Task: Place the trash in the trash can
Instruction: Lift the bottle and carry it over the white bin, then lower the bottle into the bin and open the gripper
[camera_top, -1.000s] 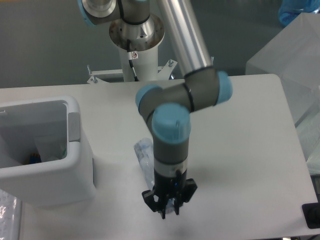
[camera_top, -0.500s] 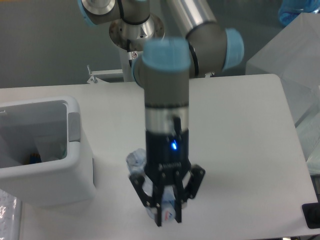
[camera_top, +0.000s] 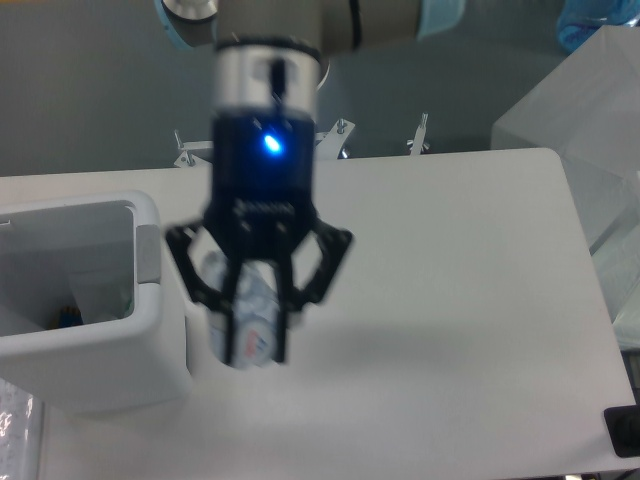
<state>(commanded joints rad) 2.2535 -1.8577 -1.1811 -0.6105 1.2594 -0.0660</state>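
One white table (camera_top: 470, 300), grey backdrop.

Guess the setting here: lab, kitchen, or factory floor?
Most likely a robotics lab: a bare white table, an arm on a bolted pedestal, its tool holding a crushed bottle beside a white trash can.

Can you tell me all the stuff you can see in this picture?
crushed bottle: one, clear bluish, held in the claw above the table, beside the bin
trash can: one, white with grey side panel, left on the table, something small inside
table: one, white
clear plastic boxes: pale, right edge
robot arm: one, silver and black with a blue light
claw: one, black, shut on the bottle
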